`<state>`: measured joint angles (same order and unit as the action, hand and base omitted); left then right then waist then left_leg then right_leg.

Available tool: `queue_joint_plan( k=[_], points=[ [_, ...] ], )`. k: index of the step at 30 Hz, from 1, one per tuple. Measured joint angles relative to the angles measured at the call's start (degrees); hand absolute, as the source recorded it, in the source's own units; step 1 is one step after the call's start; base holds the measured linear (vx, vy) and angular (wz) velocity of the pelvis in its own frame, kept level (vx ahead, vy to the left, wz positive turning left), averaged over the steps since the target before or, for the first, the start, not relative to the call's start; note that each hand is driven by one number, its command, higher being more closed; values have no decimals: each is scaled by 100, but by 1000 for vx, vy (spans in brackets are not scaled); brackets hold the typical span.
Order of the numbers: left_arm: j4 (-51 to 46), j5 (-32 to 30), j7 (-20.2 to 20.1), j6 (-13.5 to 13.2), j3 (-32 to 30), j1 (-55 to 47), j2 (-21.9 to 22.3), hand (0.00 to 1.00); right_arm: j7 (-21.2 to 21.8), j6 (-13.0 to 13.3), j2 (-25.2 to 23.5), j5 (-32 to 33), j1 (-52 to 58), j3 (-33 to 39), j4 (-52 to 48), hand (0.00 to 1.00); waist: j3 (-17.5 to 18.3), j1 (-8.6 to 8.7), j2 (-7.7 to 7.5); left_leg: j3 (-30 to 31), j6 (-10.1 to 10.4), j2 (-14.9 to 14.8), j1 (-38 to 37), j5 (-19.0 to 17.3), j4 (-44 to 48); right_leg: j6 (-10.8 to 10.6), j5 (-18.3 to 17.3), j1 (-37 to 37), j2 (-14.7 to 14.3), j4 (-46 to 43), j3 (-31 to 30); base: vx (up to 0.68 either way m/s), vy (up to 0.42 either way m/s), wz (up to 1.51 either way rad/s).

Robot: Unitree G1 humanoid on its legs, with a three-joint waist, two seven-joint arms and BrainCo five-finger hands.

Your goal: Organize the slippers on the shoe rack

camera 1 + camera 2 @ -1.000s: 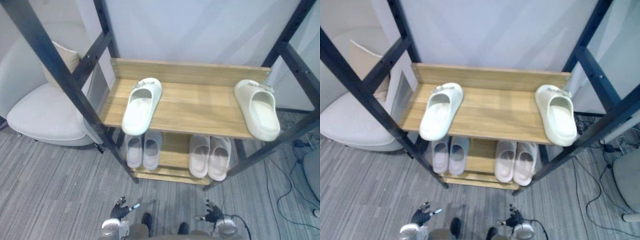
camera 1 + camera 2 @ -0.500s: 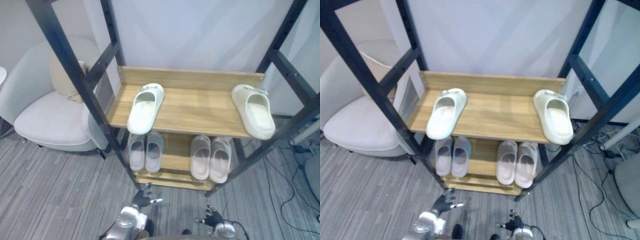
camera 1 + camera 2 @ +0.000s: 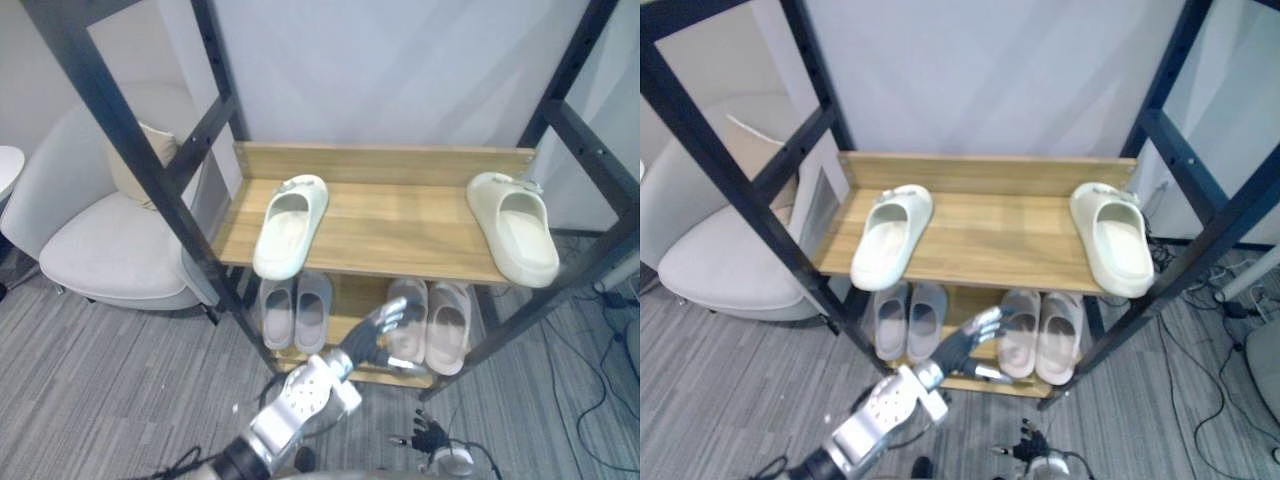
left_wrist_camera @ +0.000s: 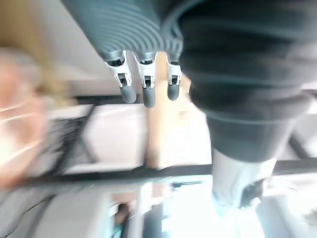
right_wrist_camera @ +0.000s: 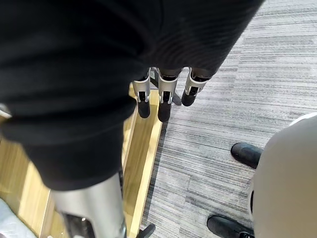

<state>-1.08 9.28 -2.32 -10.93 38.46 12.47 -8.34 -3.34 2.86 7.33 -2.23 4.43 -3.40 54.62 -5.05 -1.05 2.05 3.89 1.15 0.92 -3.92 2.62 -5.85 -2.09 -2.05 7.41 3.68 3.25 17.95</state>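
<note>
A white slipper [image 3: 290, 225] lies at the left of the rack's upper wooden shelf [image 3: 400, 225], heel over the front edge. A cream slipper [image 3: 515, 240] lies at that shelf's right end. On the lower shelf [image 3: 352, 292] stand a grey pair [image 3: 295, 310] and a pinkish pair [image 3: 432, 320]. My left hand [image 3: 375, 335] is raised in front of the lower shelf, just before the pinkish pair, fingers [image 4: 143, 87] straight, holding nothing. My right hand [image 3: 430, 440] hangs low near the floor, its fingers [image 5: 163, 99] relaxed and empty.
Slanted black frame posts [image 3: 150, 170] flank the rack on both sides. A white armchair [image 3: 110, 240] with a beige cushion [image 3: 135, 165] stands to the left. Cables [image 3: 610, 300] lie on the grey carpet at the right.
My left arm has risen from low by the floor and reached forward to the lower shelf. The right hand stays low. The camera has shifted a little.
</note>
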Motion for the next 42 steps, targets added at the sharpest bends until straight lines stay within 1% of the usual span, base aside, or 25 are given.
queue_joint_plan(
  k=[2,3,4,7,11,13,15,16,18,19,20,21,22,24,26,27,28,32,34,38,42],
  points=[
    [-320,1,226,-39,-335,422,4,0,0,1,38,1,-3,-19,-16,0,16,56,18,-29,2,-33,34,-3,1,-1,0,-47,19,-8,-37,-22,-7,-5],
    [-350,1,251,-49,-376,472,4,0,1,1,44,1,-4,-19,-22,0,17,59,20,-29,2,-33,39,-3,1,-1,0,-51,19,-9,-38,-4,2,-4],
    [-455,2,378,-90,-520,669,9,0,3,0,67,-3,3,-19,-28,0,47,70,29,-41,2,-33,73,-3,1,-2,1,-97,20,-21,-52,0,0,0],
    [-635,3,561,-124,-784,1022,5,0,12,-4,151,-9,4,-14,-29,0,66,76,27,-85,2,-36,97,-3,2,-2,0,-129,20,-71,-87,24,3,-7],
    [-636,2,740,-135,-1191,1399,-7,0,26,-5,255,-10,9,42,-43,0,68,92,22,-105,1,-30,92,-3,6,-1,0,-135,26,-93,-107,4,0,-2],
    [-597,2,814,-141,-1419,1572,-105,0,48,-8,260,-13,10,50,-45,0,70,100,18,-106,0,-30,92,-3,13,-1,0,-136,28,-103,-111,-19,-1,0],
    [-518,10,838,-146,-1564,1744,-285,0,79,-24,258,-20,40,50,-130,0,70,104,19,-105,0,-32,91,-3,19,-1,0,-137,27,-109,-113,-35,-4,0],
    [-302,126,835,-148,-1692,1950,-490,0,108,-37,259,-26,45,50,-190,0,72,106,15,-105,0,-34,94,-3,33,-1,0,-138,27,-116,-113,0,0,0],
    [-135,173,832,-144,-1781,2097,-645,0,115,-57,259,-30,45,51,-204,0,74,109,12,-104,0,-34,95,-3,38,-1,0,-140,27,-118,-114,-32,-4,0],
    [40,198,829,-140,-1874,2259,-870,0,126,-66,259,-41,50,52,-203,0,80,108,3,-103,0,-34,107,-2,40,-1,0,-152,26,-121,-114,0,0,0],
    [67,197,827,-140,-1883,2282,-907,0,129,-68,259,-43,51,52,-203,0,81,108,1,-103,0,-34,111,-2,41,-1,0,-157,26,-122,-114,0,0,0],
    [151,196,821,-135,-1923,2359,-1065,0,149,-70,257,-58,50,52,-204,0,88,109,-8,-102,0,-33,138,-2,48,0,0,-183,25,-129,-114,0,0,0],
    [310,194,810,-122,-2000,2480,-1319,0,182,-76,249,-83,47,52,-205,0,95,109,-29,-102,0,-34,196,0,60,0,0,-241,25,-153,-115,0,0,0],
    [436,194,807,-115,-2083,2524,-1473,0,212,-91,240,-186,51,53,-205,0,94,108,-43,-104,0,-32,199,0,60,0,0,-246,26,-157,-118,0,0,0],
    [673,189,810,-105,-2250,2529,-1742,0,227,-121,208,-224,56,54,-206,0,99,114,-67,-107,0,-23,198,0,58,1,-1,-247,33,-157,-123,0,0,0],
    [710,186,810,-100,-2273,2529,-1776,0,228,-121,204,-224,56,54,-206,0,98,115,-70,-107,0,-22,198,-1,58,1,-1,-248,34,-157,-123,0,0,0],
    [813,162,813,-50,-2316,2529,-1933,0,231,-122,167,-226,68,53,-209,0,102,117,-88,-106,0,-20,199,-1,58,2,-2,-249,37,-157,-124,0,0,0],
    [872,90,806,-41,-2365,2529,-2151,0,236,-122,111,-229,72,50,-217,0,107,111,-124,-107,0,-19,191,0,54,7,-6,-252,35,-170,-127,0,0,0],
    [1043,22,763,-29,-2365,2529,-2358,0,238,-123,103,-231,90,51,-222,0,109,110,-136,-110,1,-1,178,0,51,9,-6,-279,28,-168,-130,-44,7,-2],
    [1267,-83,715,11,-2381,2528,-2578,0,239,-125,94,-235,195,50,-403,0,102,109,-150,-109,17,-18,169,17,2,31,11,-268,1,-100,-130,-10,2,0],
    [1391,-157,703,47,-2400,2528,-2584,0,238,-125,87,-236,197,50,-404,0,97,110,-159,-107,18,-20,169,15,1,32,12,-256,-6,-84,-119,0,0,0]
  ],
)
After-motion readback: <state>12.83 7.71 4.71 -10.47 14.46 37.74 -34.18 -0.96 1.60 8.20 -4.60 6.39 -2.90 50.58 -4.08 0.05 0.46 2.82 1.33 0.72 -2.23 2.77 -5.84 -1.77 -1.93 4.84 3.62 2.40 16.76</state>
